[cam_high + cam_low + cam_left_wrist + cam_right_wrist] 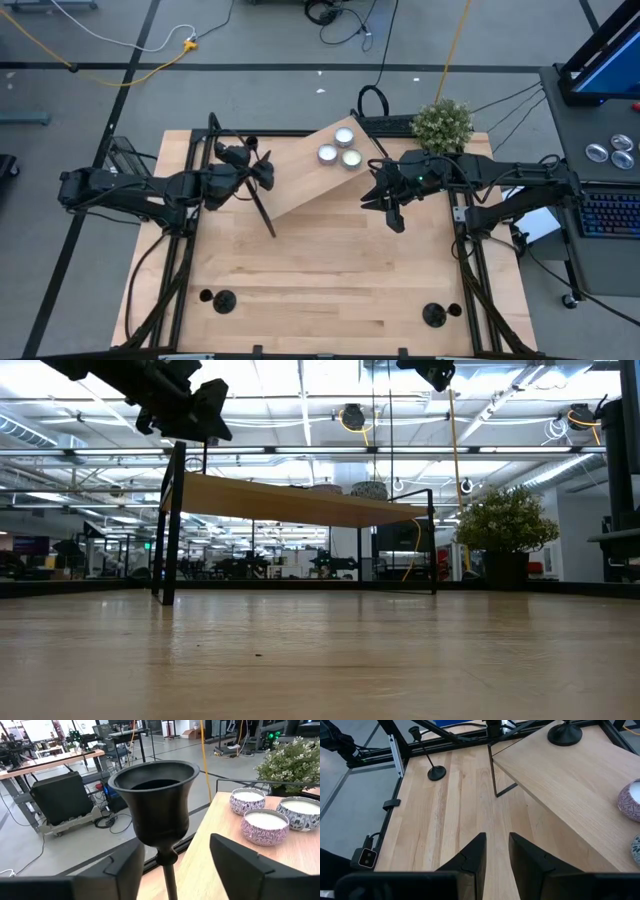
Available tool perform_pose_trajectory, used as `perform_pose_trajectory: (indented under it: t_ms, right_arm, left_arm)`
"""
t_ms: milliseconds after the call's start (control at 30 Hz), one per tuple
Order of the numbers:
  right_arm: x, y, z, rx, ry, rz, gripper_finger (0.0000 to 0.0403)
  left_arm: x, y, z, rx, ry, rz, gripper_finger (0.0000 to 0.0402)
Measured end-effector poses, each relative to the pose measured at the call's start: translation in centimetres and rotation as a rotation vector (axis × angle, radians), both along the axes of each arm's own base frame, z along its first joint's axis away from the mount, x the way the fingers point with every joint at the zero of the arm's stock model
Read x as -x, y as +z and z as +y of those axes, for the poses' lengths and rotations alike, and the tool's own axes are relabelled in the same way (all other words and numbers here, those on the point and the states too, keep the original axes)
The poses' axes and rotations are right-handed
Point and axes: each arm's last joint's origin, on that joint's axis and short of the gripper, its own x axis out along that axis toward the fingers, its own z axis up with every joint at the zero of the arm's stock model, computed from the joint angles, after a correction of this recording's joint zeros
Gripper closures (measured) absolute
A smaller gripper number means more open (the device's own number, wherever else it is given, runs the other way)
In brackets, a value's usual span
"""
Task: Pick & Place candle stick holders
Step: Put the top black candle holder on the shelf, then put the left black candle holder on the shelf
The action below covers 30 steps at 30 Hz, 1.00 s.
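No writing readable. My left pincer (262,172) releases one holder (155,795) on the shelf (310,178) corner. Right pincer (495,852), narrow, over worktop (330,270). Three tealights (339,148); two more holders (223,298) by the front edge.

No readable text anywhere.
You will find no legible label, brand, number or sign on any surface in these views; the distant screens and the patterned tins show nothing you can read.

Bright, even overhead light; low view backlit by glaring ceiling lights (300,400), table (320,660) foreground blurred; soft shadows.
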Motion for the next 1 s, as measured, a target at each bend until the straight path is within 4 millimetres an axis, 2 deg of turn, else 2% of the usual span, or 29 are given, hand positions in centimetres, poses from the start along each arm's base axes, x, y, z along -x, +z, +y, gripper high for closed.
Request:
perform_pose_trajectory:
  t_ms: [233,533,733,1000]
  right_arm:
    - [0.0,0.0,0.0,-0.002,-0.001,0.000,0.0330]
    - [0.0,0.0,0.0,-0.003,-0.001,0.000,0.0330]
    - [0.0,0.0,0.0,-0.002,-0.002,-0.001,0.0330]
    - [0.0,0.0,0.0,-0.002,-0.004,-0.001,0.0330]
  left_arm:
    - [0.6,-0.3,0.0,-0.001,0.007,0.062,0.0134]
    - [3.0,1.0,-0.3,-0.009,0.025,0.045,0.0134]
    - [4.0,1.7,-1.2,0.017,-0.078,-0.001,0.0135]
    - [4.3,1.7,-2.5,0.081,-0.204,-0.028,0.0135]
